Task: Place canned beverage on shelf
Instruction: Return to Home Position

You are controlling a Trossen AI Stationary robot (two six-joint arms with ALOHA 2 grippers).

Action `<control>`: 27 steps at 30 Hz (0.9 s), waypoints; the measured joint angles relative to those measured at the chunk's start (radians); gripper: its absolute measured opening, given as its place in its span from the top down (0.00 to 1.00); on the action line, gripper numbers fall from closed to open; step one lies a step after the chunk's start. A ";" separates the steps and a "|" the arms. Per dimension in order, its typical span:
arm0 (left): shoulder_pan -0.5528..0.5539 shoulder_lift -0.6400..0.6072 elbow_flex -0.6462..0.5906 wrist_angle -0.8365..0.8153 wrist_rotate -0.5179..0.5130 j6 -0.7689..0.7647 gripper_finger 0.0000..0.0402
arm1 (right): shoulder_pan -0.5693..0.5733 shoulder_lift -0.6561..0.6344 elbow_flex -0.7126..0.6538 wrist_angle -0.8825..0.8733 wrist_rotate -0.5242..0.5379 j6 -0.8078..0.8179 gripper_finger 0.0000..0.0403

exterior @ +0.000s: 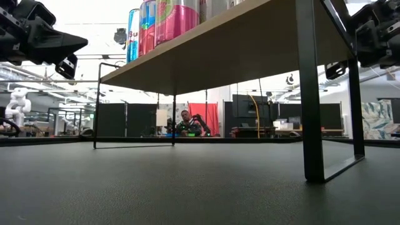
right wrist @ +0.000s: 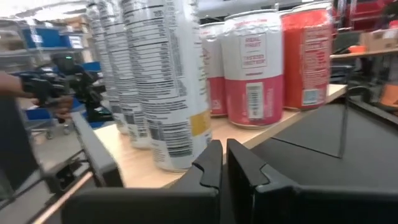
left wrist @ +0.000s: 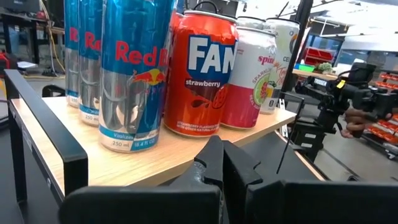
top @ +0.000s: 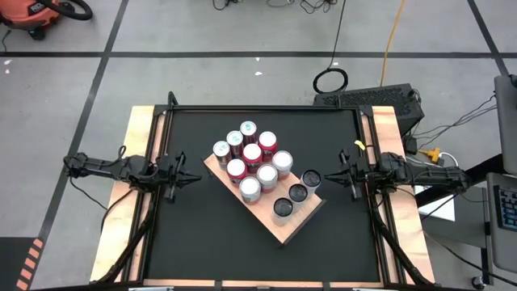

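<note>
The shelf (top: 296, 227) is a pale wooden slab on black metal legs (exterior: 310, 94), standing askew in the middle of the black table. Several cans stand upright on it: blue-silver ones (left wrist: 132, 74), orange strawberry ones (left wrist: 202, 71), pink-white ones (right wrist: 254, 68), tall white ones (right wrist: 166, 81) and three with dark tops (top: 297, 193). My left gripper (top: 197, 175) is shut and level, just off the shelf's left end, touching nothing. My right gripper (top: 331, 173) is shut and level beside the shelf's right end, also touching nothing.
Narrow wooden strips (top: 137, 162) and a black frame edge the table. Bare black mat (top: 202, 242) lies in front of the shelf and under it (exterior: 200, 181). Beyond the far edge a person (exterior: 185, 124) sits in the room; cables and an orange vacuum (top: 36, 16) lie on the floor.
</note>
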 joint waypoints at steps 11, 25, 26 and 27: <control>0.000 0.000 0.000 0.004 0.060 0.022 1.00 | 0.000 0.001 0.000 0.002 -0.041 0.046 1.00; 0.086 0.000 -0.001 -0.031 0.096 0.042 1.00 | 0.000 0.002 0.000 -0.002 -0.041 0.025 1.00; 0.088 0.000 -0.001 -0.026 0.101 0.033 1.00 | 0.000 0.002 0.000 -0.002 -0.041 0.025 1.00; 0.090 0.000 -0.001 -0.021 0.105 0.027 1.00 | 0.000 0.002 0.000 -0.002 -0.041 0.025 1.00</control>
